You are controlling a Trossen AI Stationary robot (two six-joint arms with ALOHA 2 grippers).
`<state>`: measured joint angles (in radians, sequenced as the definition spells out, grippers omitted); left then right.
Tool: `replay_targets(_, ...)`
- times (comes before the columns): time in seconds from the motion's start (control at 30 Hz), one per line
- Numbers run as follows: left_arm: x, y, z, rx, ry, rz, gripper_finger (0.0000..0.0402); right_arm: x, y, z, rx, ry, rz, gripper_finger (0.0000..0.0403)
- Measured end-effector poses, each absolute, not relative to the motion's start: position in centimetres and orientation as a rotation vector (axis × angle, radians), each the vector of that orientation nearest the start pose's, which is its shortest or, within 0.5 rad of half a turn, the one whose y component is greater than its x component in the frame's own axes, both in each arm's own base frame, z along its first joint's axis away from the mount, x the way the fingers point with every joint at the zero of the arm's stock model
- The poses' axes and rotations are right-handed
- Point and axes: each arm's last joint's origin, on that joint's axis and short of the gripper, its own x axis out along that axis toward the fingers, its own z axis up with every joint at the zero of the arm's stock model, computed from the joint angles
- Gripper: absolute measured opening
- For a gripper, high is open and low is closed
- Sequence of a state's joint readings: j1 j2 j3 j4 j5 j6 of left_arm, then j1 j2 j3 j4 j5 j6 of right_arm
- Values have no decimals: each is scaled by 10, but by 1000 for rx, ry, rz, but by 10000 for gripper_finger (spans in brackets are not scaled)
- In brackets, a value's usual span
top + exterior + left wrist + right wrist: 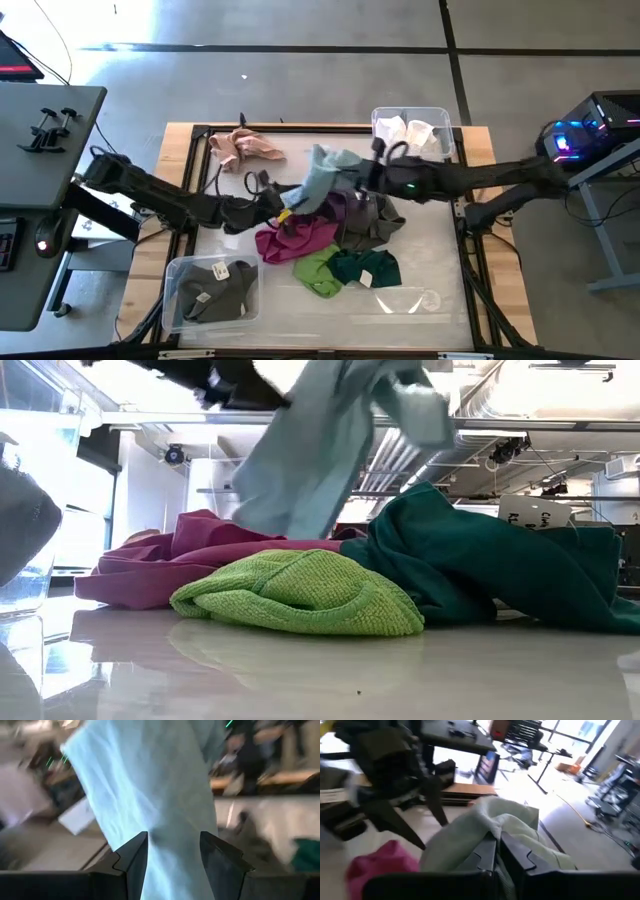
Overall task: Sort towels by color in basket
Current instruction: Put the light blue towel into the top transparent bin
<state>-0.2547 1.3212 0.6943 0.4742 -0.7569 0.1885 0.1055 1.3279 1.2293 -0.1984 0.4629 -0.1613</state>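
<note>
A pale teal towel (pixel 322 178) (pixel 300 460) hangs in the air between both grippers, above the pile in the middle of the table. My left gripper (pixel 283 207) (pixel 174 845) is at its lower end and my right gripper (pixel 372 172) (pixel 497 842) at its upper end. The pile below holds purple (pixel 335 208), grey (pixel 375 222), magenta (pixel 295 240) (pixel 180 555), lime green (pixel 318 270) (pixel 300 595) and dark green (pixel 365 268) (pixel 480 560) towels. A peach-pink towel (pixel 245 148) lies crumpled near the far left corner. My left gripper has the pale teal towel's lower part (pixel 172 827) hanging loose just in front of its two fingers (pixel 135 855), which stand part open and hold nothing; the towel rises away from them, clear of the table. My right gripper pinches an upper fold of the towel (pixel 492 827) between its nearly closed fingers (pixel 517 852), coming level from the table's right; the cloth drapes slack over and below them.
A clear bin (pixel 440 118) at the far right corner holds white towels. A clear bin (pixel 175 275) at the near left corner holds grey ones. A clear lid or tray (pixel 405 300) lies near the front edge. A black frame (pixel 200 130) borders the table.
</note>
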Motion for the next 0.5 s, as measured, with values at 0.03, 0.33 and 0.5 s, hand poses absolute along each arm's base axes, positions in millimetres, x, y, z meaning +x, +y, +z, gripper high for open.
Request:
replay_targets(0.03, 276, -52, 251, 276, 145, 456, 168, 289, 23, 371, -242, 318, -313, 5)
replay_targets(0.33, 303, -58, 242, 309, -87, 245, 168, 242, 49, 348, -128, 666, -329, 4)
replay_targets(0.5, 309, -52, 230, 250, -31, 244, 168, 234, 60, 330, -59, 812, -369, 6)
